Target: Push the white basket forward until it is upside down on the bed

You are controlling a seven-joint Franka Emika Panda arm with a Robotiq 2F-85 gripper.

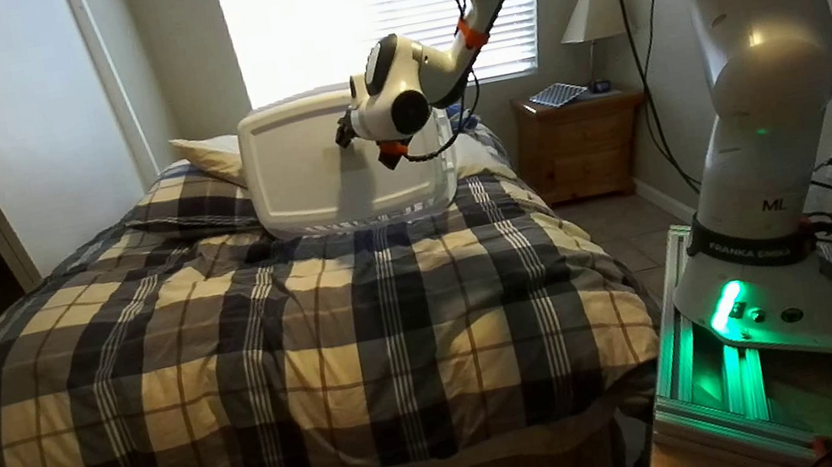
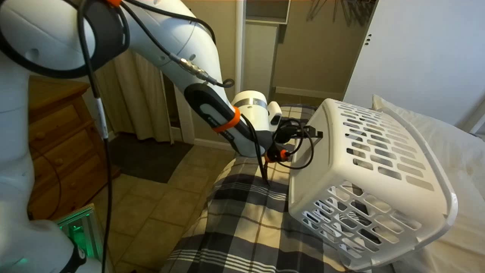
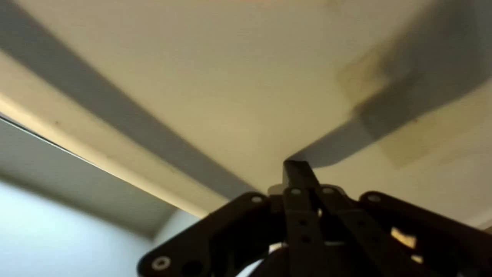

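Note:
The white basket [image 1: 300, 160] stands tipped on its side on the plaid bed [image 1: 328, 317]. Its solid flat base faces the robot and its open rim faces the pillows. In an exterior view its slotted sides and rim [image 2: 379, 151] show, with the base leaning. My gripper [image 1: 344, 133] is at the middle to upper part of the base; it also shows in an exterior view [image 2: 317, 133]. In the wrist view the closed fingertips [image 3: 299, 165] meet their own shadow on the pale base [image 3: 238, 100], so they touch it or nearly do. They hold nothing.
Pale pillows [image 1: 213, 158] lie behind and beside the basket, at the head of the bed. A nightstand [image 1: 580, 144] with a lamp [image 1: 592, 21] stands beyond the bed's side. A window [image 1: 376, 9] is behind. Loose cables [image 2: 303, 151] hang round the wrist near the basket.

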